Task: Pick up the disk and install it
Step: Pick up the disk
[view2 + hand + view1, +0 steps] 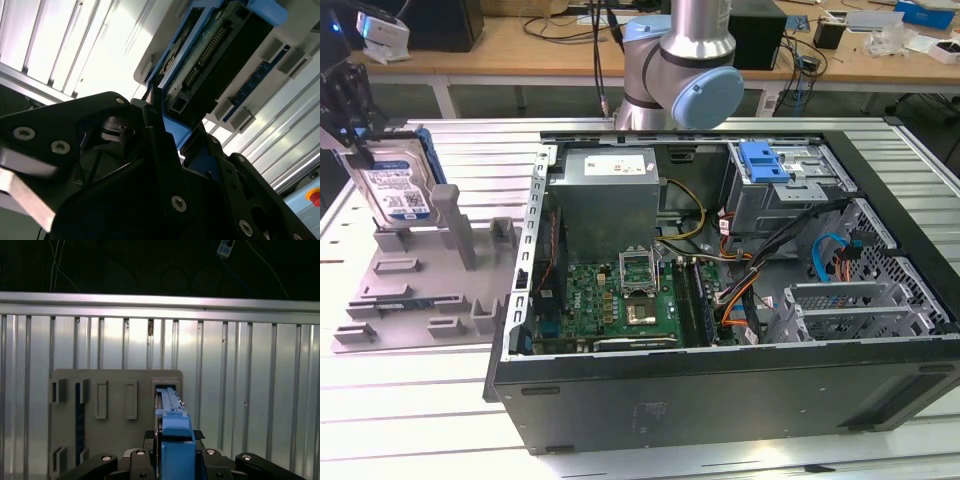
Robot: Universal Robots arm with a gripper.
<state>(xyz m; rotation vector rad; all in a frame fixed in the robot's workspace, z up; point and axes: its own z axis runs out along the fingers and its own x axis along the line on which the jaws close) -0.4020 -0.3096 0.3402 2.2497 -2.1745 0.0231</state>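
Exterior view's left: hand (358,140) opening on the disk (395,190), letting go of it at the upper edge by its blue bracket; in the first wrist view the fingers (200,435) are at the bracket on both sides; disk stands near upright, slightly tilted, lower edge at the slot of the grey holder (420,290) on the surface (420,400); can't tell if it's clear of the slot. Middle: open PC case (720,330) lying on its side, well apart from the disk. Right, inside the case: drive cage (790,200) with a blue tray (765,160) on top; held disk nowhere near it. My read: hand letting go of the disk, not lifting it; carry and install all left.
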